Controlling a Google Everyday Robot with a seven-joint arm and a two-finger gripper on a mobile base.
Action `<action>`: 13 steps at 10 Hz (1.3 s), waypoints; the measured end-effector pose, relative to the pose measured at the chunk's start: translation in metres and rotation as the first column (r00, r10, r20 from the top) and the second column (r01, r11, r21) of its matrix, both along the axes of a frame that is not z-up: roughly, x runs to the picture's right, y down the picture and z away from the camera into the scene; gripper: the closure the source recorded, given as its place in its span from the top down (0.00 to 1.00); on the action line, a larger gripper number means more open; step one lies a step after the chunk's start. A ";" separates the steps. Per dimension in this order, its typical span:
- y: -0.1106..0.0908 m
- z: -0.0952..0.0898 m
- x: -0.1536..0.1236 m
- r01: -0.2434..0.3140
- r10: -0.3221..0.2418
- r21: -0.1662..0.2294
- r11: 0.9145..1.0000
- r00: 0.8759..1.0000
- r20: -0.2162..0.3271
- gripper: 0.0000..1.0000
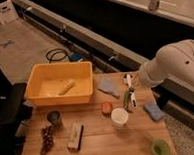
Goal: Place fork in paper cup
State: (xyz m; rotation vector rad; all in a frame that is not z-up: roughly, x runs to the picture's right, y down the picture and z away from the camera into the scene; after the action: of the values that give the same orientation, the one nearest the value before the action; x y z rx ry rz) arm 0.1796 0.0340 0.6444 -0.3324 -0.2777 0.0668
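The white paper cup (119, 117) stands upright near the middle of the wooden table (98, 147). I cannot pick out the slim silver fork; it may be hidden among the items under the arm. My gripper (136, 82) is at the end of the white arm (175, 64), high over the table's back right. It is well above a white-handled utensil (131, 89) and a green item (126, 101), a short way behind and to the right of the paper cup.
A yellow bin (47, 98) holding a pale roll sits back left. A blue cloth (108, 87), an orange item (106, 107), a blue sponge (153, 109), a green cup (159, 148), a dark grey cup (54, 118), grapes (46, 138) and a boxed bar (74, 136) lie around.
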 end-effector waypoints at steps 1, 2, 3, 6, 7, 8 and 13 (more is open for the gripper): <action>0.002 0.000 0.000 -0.001 0.001 0.000 1.000 1.000 0.002 0.00; 0.006 0.002 -0.001 -0.002 0.002 -0.003 1.000 1.000 0.006 0.00; 0.008 0.003 -0.005 0.000 0.000 -0.004 1.000 1.000 0.012 0.00; 0.001 -0.002 -0.004 -0.004 0.004 0.021 1.000 1.000 0.004 0.00; -0.007 -0.009 -0.005 0.002 -0.002 0.037 0.999 1.000 -0.001 0.00; -0.015 -0.018 -0.004 0.011 -0.011 0.053 0.999 1.000 -0.009 0.00; -0.012 -0.044 -0.005 0.039 -0.038 0.093 0.995 0.999 -0.007 0.00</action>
State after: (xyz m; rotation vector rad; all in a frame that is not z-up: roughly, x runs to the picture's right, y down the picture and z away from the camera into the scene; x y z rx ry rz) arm 0.1749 0.0224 0.6002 -0.2444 -0.2686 0.0168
